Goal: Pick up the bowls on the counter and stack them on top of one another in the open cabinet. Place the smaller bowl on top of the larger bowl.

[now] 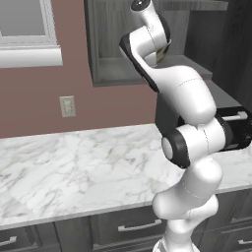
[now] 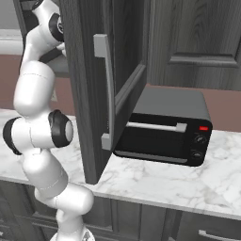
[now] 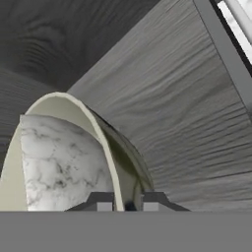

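In the hand view the pincer straddles the rim of the larger bowl; its two tips stand narrow, one on each side of the thin wall, so it appears to be holding the bowl by the rim, though the clamp may be starting to ease; the bowl extends up and to the left from the tips, with its cream inside on the left tip's side and its olive outside on the right tip's; the marbling across the inside looks like a reflection or a rendering quirk, I cannot tell which. Behind the bowl lie the grey wood-grain boards of the open cabinet; from the left base view the arm reaches up into that cabinet, above the marble worktop; whether the bowl's base touches the shelf is hidden.
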You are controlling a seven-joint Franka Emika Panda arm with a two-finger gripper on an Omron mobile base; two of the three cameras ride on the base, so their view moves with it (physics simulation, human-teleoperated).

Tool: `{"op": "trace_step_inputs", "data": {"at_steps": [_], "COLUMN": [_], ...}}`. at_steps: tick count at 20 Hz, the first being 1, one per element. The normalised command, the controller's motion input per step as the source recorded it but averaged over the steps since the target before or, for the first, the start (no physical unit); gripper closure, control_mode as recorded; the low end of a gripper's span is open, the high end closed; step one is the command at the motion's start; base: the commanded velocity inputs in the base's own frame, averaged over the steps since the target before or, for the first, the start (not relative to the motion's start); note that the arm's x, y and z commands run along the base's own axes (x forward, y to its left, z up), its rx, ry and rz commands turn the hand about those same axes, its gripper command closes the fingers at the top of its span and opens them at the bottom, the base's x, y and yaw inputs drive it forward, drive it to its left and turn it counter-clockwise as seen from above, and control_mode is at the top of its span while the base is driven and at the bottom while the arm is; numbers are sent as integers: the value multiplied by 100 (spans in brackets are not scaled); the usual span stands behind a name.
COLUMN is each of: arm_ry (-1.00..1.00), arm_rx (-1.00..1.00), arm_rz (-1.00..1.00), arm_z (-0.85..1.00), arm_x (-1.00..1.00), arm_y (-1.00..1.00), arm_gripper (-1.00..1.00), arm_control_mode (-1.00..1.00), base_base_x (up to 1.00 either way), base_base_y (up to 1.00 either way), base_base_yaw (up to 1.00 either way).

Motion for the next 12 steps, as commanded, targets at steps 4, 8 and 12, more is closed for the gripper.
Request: {"op": "trace_step_inputs", "data": {"at_steps": [4, 8, 12], "arm_ry": [0, -4, -1], "arm_rx": [0, 1, 1], "arm_rz": [0, 0, 0], "arm_z": [0, 6, 16], "arm_x": [1, -20, -29], "arm_y": [-1, -9, -3], "arm_gripper": [-100, -100, -100], "arm_control_mode": [-100, -100, -100], "base_base_x": [0, 0, 0], "base_base_y": [0, 0, 0], "base_base_yaw": [0, 0, 0]}}
